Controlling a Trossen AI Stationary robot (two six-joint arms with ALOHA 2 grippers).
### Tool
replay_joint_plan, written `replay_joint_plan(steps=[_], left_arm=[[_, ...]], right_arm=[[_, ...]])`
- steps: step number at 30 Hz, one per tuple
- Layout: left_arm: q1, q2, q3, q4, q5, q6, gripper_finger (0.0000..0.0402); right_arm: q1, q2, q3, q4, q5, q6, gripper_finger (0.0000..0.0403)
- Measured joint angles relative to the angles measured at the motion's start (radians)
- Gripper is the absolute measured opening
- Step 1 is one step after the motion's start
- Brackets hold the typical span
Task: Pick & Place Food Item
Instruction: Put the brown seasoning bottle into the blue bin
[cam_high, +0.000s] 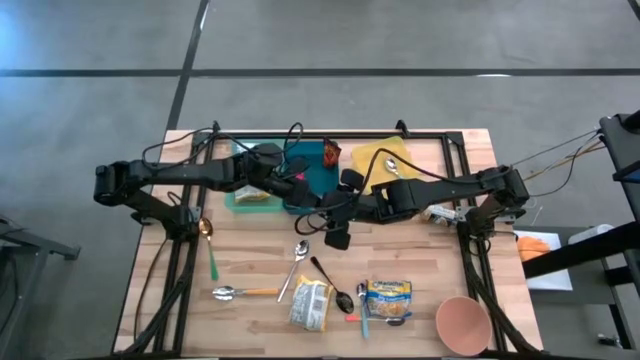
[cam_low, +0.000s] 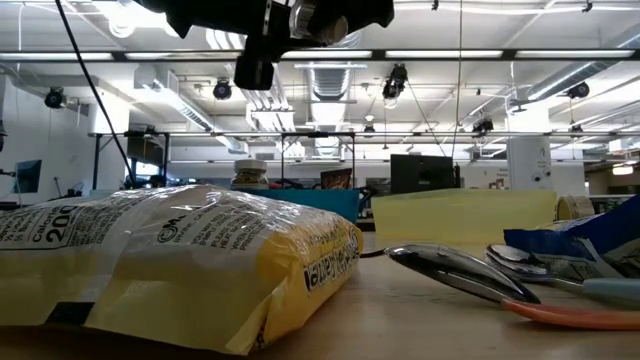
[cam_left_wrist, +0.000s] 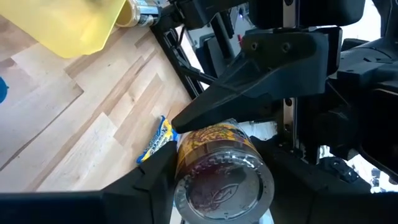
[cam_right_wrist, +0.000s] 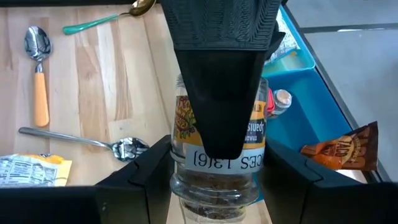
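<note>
Beyond the rig is an open workshop hall with ceiling strip lights; nobody shows in it. Below the arms the wooden bench (cam_high: 250, 260) carries a blue bin (cam_high: 315, 175) at the far side. A pink bowl (cam_high: 462, 322) stands at the near right corner, with two snack packets (cam_high: 310, 303) and several spoons (cam_high: 300, 262) scattered along the near half.

Both arms reach in from their sides and meet over the middle of the bench, just on the near side of the bin. The thing I'm moving is a glass jar (cam_right_wrist: 217, 155) with a printed label, and it is up off the bench, between the two arms.

My right end effector (cam_right_wrist: 217, 180) is clamped on the jar across its body. My left end effector (cam_left_wrist: 221, 186) has its fingers (cam_left_wrist: 149, 180) pressed in on either side of the base end, so I read it as gripping the jar too.

The jar's base faces straight back at the left wrist, so I judge its long axis runs along the left arm's line of reach and crosswise to the right arm's fingers. Neither arm is nearer, since both are on it. The coming move, as I see it, hangs on which one lets go, and the bin lies close behind the left arm.
</note>
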Motion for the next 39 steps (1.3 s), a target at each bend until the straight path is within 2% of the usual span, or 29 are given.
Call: replay_joint_plan(steps=[13,15,20,23,33,39], left_arm=[[-0.003,0.000,0.000,0.001,0.019,-0.004,0.0191],[-0.003,0.000,0.000,0.001,0.020,-0.008,0.0191],[-0.003,0.000,0.000,0.004,0.021,-0.019,0.0191],[0.002,-0.005,0.000,0.002,0.021,-0.022,0.0191],[0.061,-0.123,0.000,0.002,0.003,0.041,0.0191],[0.076,-0.176,0.000,0.066,-0.037,0.120,0.0191]], right_arm=[[0.001,0.000,0.000,0.008,0.000,-0.001,0.0185],[0.001,0.000,0.000,0.010,0.001,-0.001,0.0212],[0.001,0.000,0.000,0.008,0.005,0.045,0.0322],[0.005,0.000,0.000,-0.003,0.005,0.067,0.0359],[0.038,-0.080,0.000,0.001,0.038,0.149,0.0371],[0.040,-0.170,-0.007,0.136,0.107,0.160,0.0372]])
